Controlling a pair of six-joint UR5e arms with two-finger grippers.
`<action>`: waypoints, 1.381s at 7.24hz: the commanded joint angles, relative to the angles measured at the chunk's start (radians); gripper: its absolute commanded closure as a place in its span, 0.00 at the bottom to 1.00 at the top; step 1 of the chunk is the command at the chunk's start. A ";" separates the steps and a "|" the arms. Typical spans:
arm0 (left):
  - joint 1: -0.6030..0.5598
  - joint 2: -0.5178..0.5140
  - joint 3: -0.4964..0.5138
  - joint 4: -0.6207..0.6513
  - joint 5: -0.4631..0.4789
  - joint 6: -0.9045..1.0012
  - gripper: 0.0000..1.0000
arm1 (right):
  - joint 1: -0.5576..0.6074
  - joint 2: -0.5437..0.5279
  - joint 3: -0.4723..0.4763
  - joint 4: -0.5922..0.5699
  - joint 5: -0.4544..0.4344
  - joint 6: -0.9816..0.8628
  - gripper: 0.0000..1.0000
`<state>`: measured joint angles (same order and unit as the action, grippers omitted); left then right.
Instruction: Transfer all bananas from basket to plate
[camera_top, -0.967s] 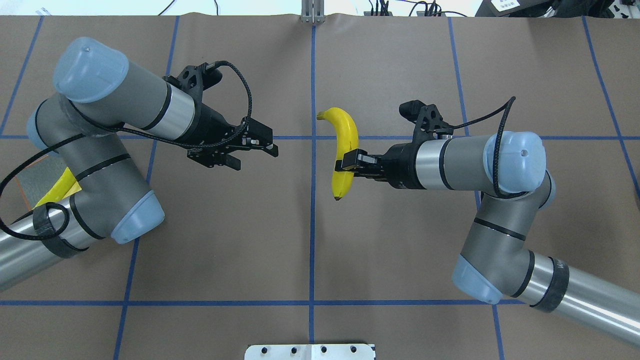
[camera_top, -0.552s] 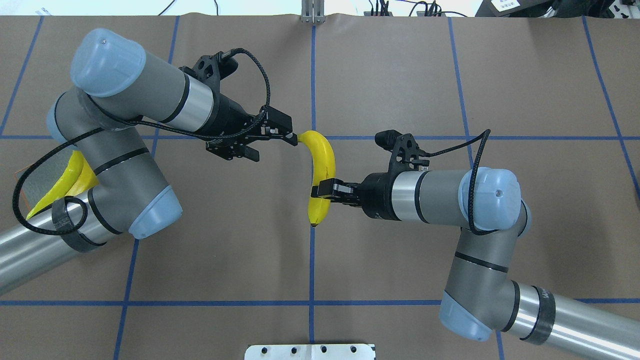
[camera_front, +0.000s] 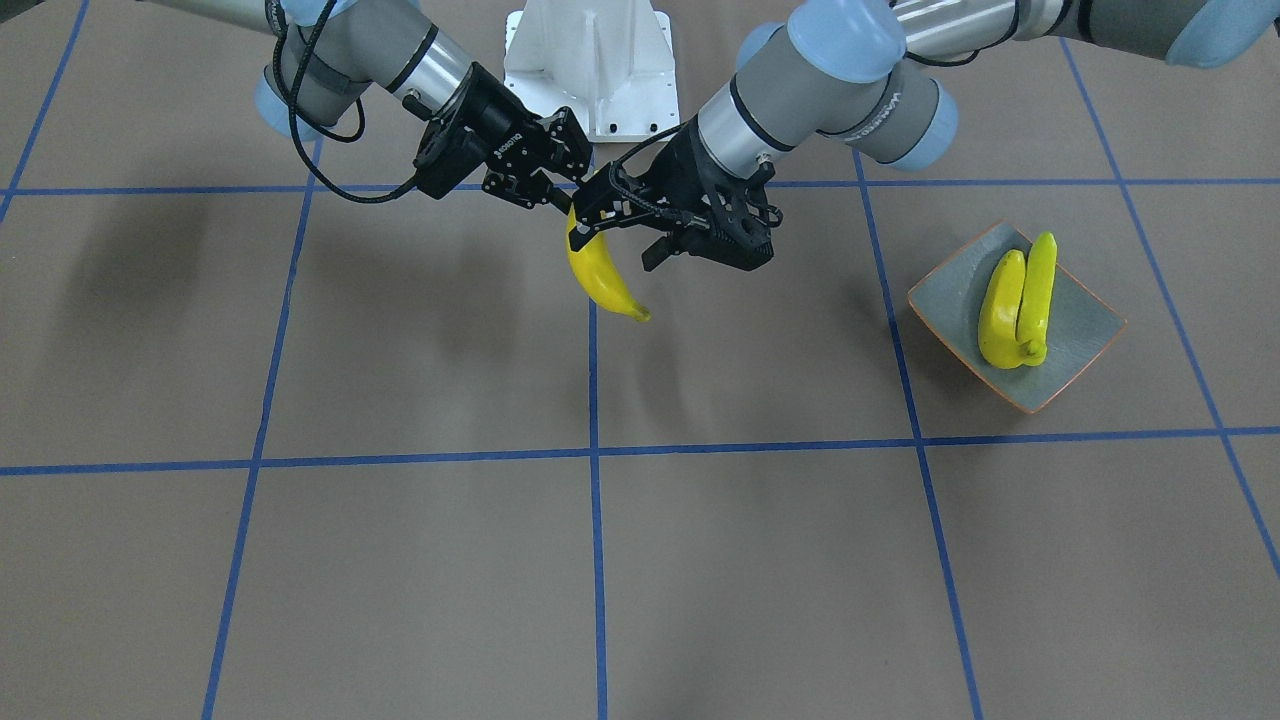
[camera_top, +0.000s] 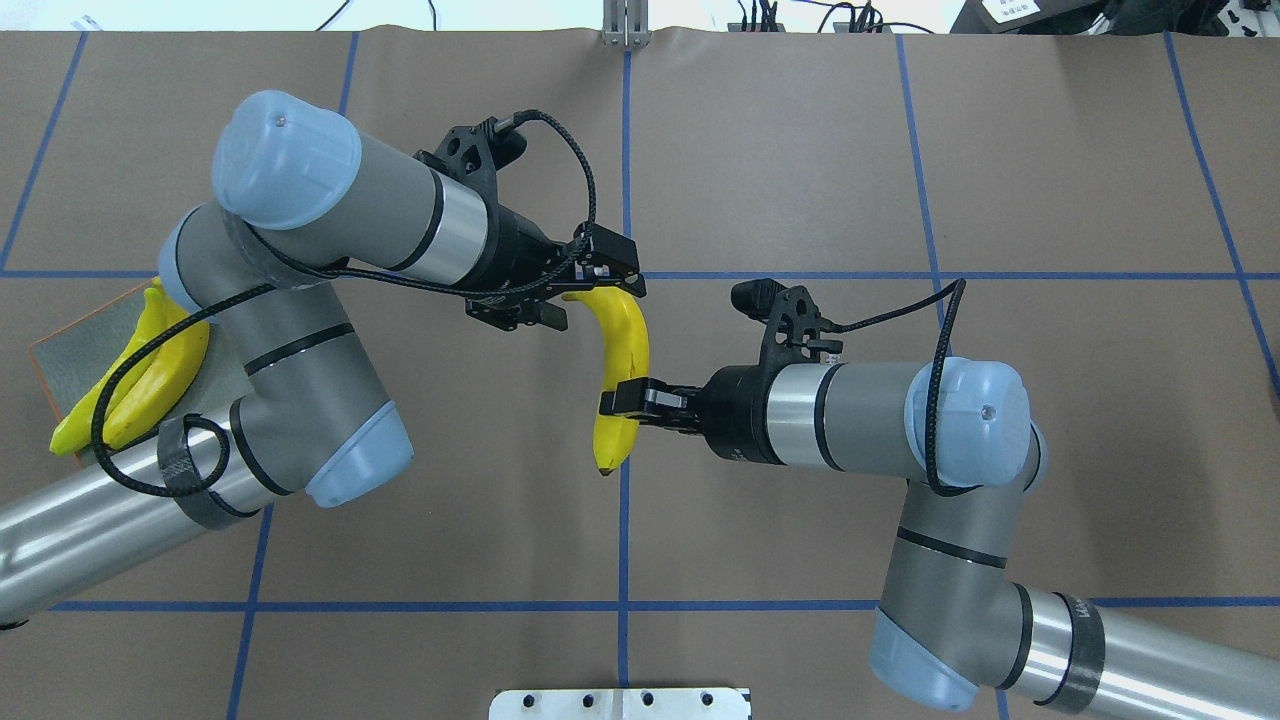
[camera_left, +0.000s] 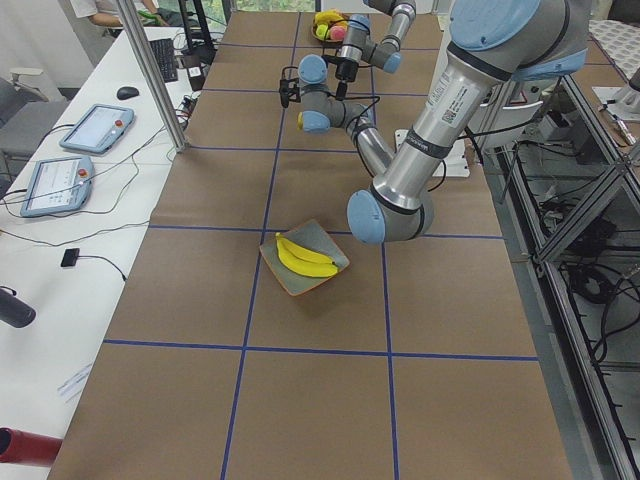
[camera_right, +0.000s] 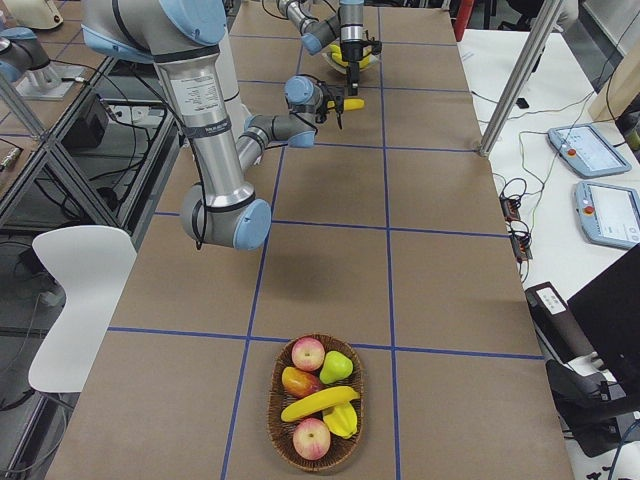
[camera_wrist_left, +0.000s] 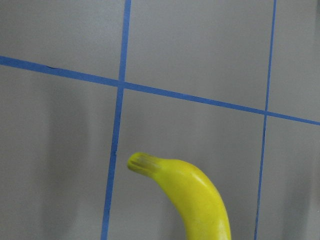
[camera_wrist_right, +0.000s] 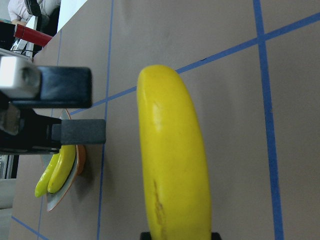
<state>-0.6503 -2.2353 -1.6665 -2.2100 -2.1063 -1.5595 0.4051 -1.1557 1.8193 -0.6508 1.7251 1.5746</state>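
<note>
One banana (camera_top: 622, 350) hangs over the middle of the table (camera_top: 800, 150), above a blue tape line (camera_top: 625, 150), and the right gripper (camera_top: 618, 398) is clamped across the half nearer the robot. The left gripper (camera_top: 598, 303) has its fingers spread on both sides of the end farther from the robot. 0.6 s ago they were only at its tip, and the banana was a little more to the robot's right. Two more bananas (camera_front: 1015, 300) lie side by side on the plate (camera_front: 950, 290), at the robot's left. Only the exterior right view shows the basket (camera_right: 273, 415) clearly: a fourth banana (camera_right: 318, 403) lies in it among other fruit. White lettering on the grippers reads ROBOTIQ
</note>
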 joint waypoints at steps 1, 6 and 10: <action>0.014 -0.024 0.027 -0.002 0.012 -0.016 0.01 | -0.003 0.005 0.008 0.000 -0.010 0.008 1.00; 0.035 -0.026 0.027 0.003 0.012 -0.020 1.00 | -0.003 0.014 0.014 0.000 -0.039 0.008 1.00; 0.032 0.000 0.022 0.013 0.012 -0.014 1.00 | 0.015 -0.092 0.121 0.003 -0.036 0.005 0.00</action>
<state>-0.6166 -2.2493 -1.6441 -2.2020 -2.0939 -1.5780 0.4149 -1.1798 1.8843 -0.6488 1.6850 1.5804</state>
